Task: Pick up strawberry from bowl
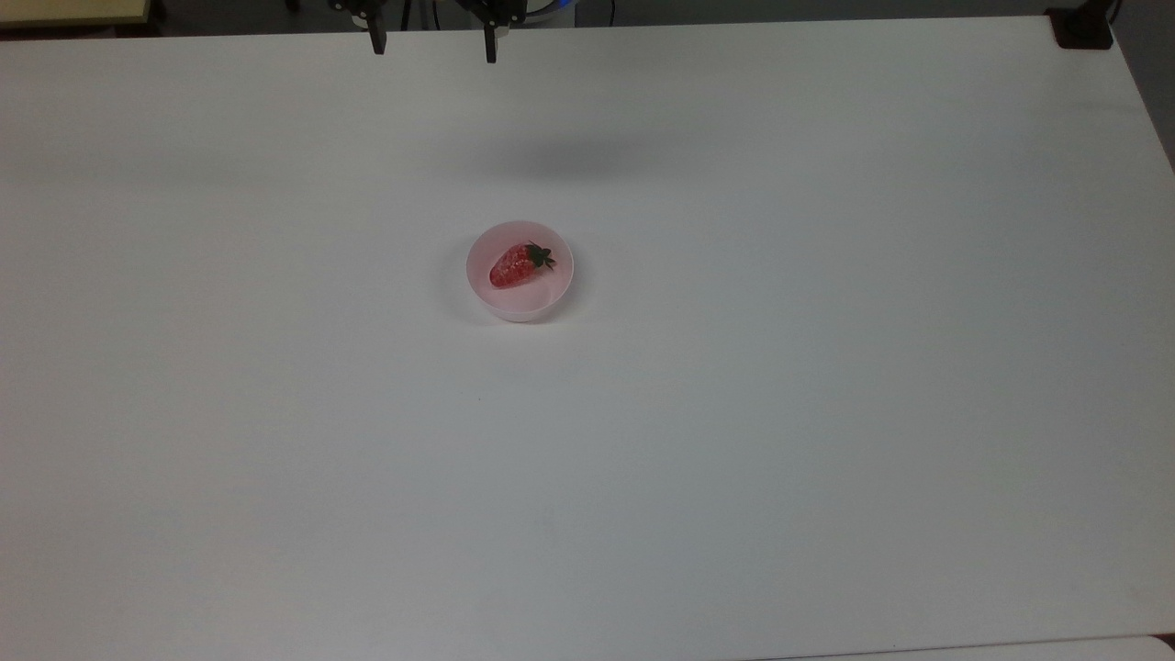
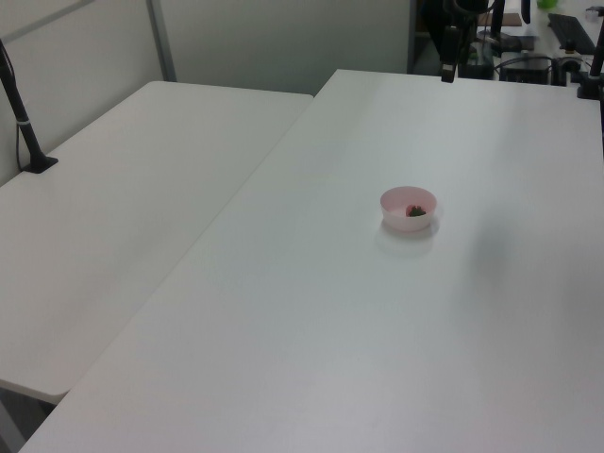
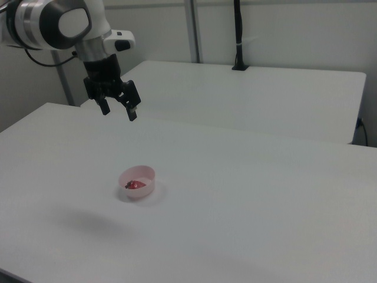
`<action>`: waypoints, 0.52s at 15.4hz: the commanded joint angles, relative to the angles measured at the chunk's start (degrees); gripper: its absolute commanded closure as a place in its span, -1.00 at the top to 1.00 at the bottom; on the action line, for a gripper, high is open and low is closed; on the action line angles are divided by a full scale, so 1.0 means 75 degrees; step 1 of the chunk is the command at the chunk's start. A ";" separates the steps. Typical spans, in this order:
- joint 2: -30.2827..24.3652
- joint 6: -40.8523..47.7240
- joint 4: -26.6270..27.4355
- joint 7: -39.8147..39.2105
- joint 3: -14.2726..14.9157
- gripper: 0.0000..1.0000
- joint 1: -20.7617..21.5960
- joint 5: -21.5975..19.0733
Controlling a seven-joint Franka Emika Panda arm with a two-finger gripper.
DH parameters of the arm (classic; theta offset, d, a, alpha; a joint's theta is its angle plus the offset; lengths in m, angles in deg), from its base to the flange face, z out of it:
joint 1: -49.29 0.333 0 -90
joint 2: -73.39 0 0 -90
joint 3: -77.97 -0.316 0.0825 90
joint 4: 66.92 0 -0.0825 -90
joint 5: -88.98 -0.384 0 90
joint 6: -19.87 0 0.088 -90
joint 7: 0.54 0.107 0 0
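Top view, strawberry position: strawberry [image 1: 516, 264] lies on its side inside the bowl [image 1: 520, 301], toward the bowl's far wall, green cap pointing to the top view's right.
Bowl position: alone on the white table [image 1: 826, 413], upright.
Gripper position: gripper [image 1: 431, 44] hangs well apart from the bowl, beyond its far side and high above the table.
Gripper state: fingers spread wide, nothing between them.
Strawberry handling (judgement): light, rigid, glossy, so likely slippery; tapered body may squirt out of a pinch near the tip.
Grasp site (judgement): across the broad red middle, short axis, clear of the leafy cap.
Bowl handling (judgement): light plastic; likely to slide or tip if a finger catches its wall.
Clearance (judgement): tight between strawberry and bowl wall.
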 commanded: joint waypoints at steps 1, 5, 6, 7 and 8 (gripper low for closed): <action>-0.0135 0.0136 0.0073 0.0131 0.0003 1.00 0.0023 -0.0011; -0.0135 0.0125 0.0073 0.0096 0.0050 1.00 0.0034 0.0012; -0.0123 0.0125 0.0084 0.0050 0.0050 1.00 0.0069 0.0059; -0.0100 0.0125 0.0084 -0.0125 0.0038 1.00 0.0069 0.0083; -0.0088 0.0125 0.0108 -0.0556 0.0038 1.00 0.0069 0.0095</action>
